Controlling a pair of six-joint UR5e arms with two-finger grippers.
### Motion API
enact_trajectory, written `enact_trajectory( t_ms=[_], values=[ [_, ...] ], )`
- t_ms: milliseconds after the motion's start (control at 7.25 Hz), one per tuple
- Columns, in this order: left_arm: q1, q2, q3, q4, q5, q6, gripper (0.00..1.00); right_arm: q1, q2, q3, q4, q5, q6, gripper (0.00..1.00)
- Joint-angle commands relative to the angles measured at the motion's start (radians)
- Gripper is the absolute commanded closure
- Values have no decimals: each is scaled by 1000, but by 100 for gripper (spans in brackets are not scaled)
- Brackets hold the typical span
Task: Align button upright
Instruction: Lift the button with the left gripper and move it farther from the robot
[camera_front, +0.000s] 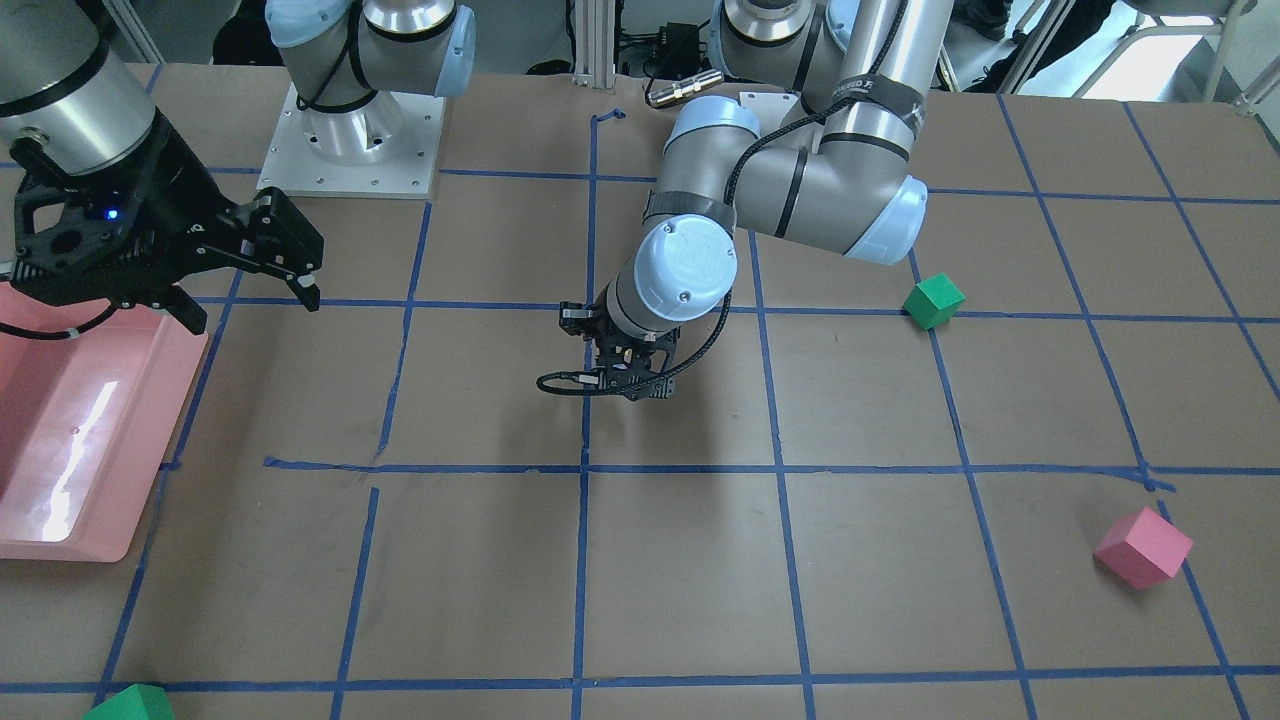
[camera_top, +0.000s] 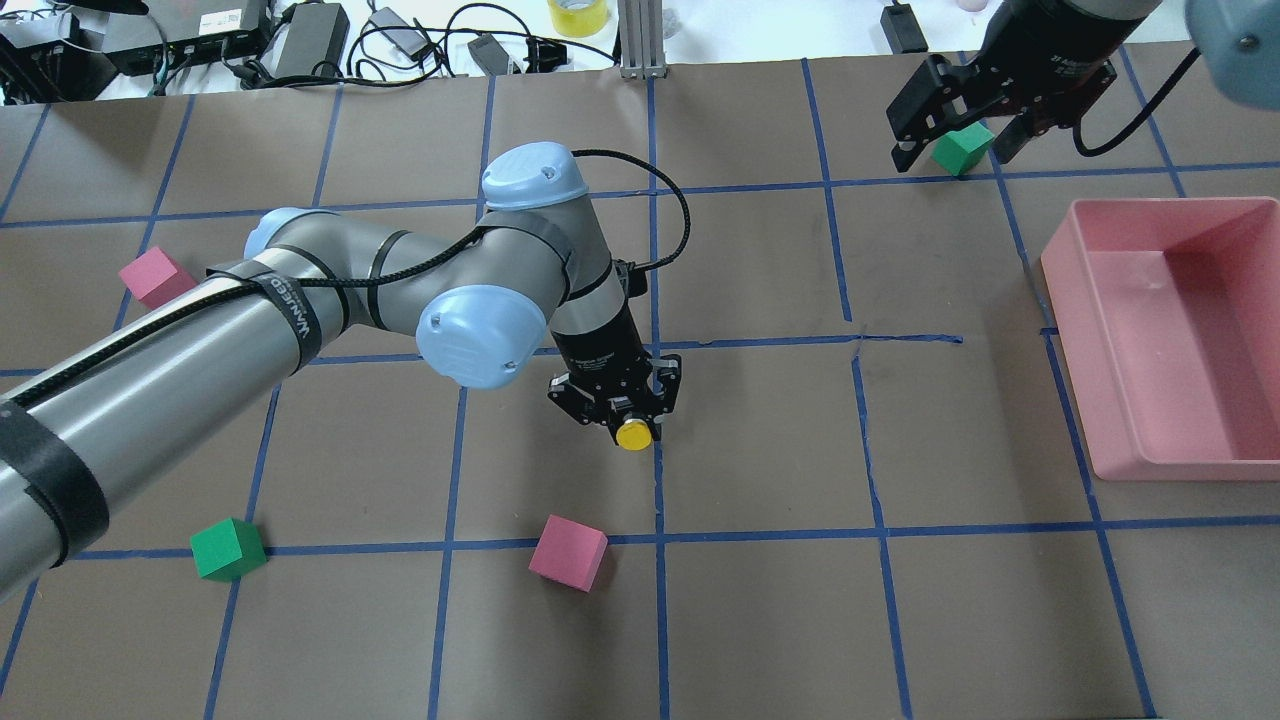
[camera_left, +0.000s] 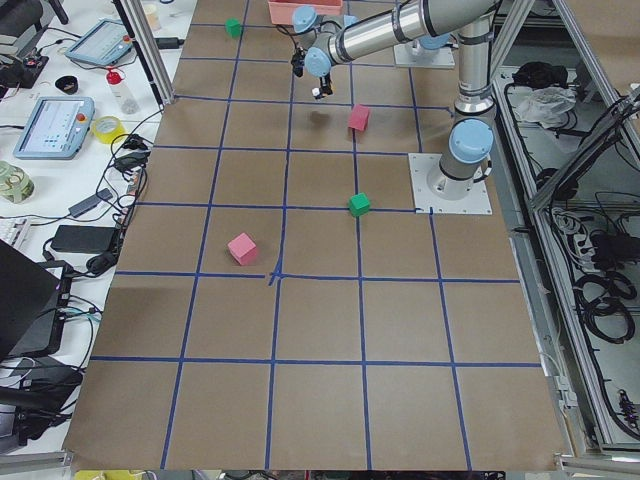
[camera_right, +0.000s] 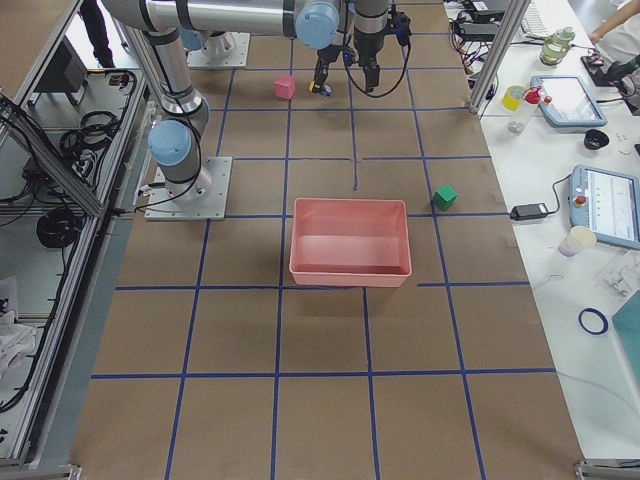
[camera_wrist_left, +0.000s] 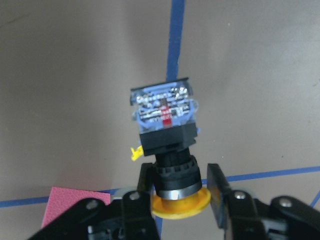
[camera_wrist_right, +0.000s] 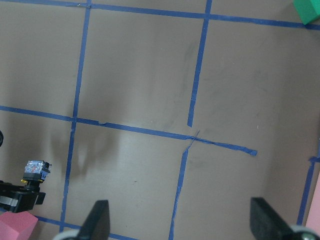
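The button (camera_wrist_left: 165, 120) has a yellow cap, a black collar and a blocky grey-black base. My left gripper (camera_wrist_left: 180, 177) is shut on its collar, with the cap toward the front and the base pointing to the back. In the overhead view the yellow cap (camera_top: 635, 436) shows between the fingers of the left gripper (camera_top: 632, 420), near a blue tape crossing at mid-table. The left gripper (camera_front: 630, 388) also shows in the front view. The button (camera_wrist_right: 34, 170) shows small in the right wrist view. My right gripper (camera_top: 950, 150) is open and empty, hovering at the far right.
A pink bin (camera_top: 1240, 215) stands at the right. A pink cube (camera_top: 568, 552) lies just in front of the left gripper. Another pink cube (camera_top: 155, 277) and a green cube (camera_top: 228, 548) lie to the left. A green cube (camera_top: 962, 148) sits behind the right gripper.
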Motion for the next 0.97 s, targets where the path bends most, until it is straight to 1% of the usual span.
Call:
enact_trajectory(
  t_ms=[0, 138, 414, 552, 690, 828],
  values=[
    [53, -22, 43, -97, -3, 132, 99, 0, 0, 5, 0, 0, 0, 0],
    [54, -28, 55, -118, 0, 216, 98, 0, 0, 5, 0, 0, 0, 0],
    [54, -55, 74, -131, 5, 293, 94, 0, 0, 7, 0, 0, 0, 0],
    [54, -61, 96, -183, 22, 318, 91, 0, 0, 7, -1, 0, 2, 0],
    [54, -62, 138, -259, 84, 322, 91, 0, 0, 7, -1, 1, 2, 0],
    [54, -67, 206, -345, 110, 312, 91, 0, 0, 5, -1, 2, 2, 0]
  ],
)
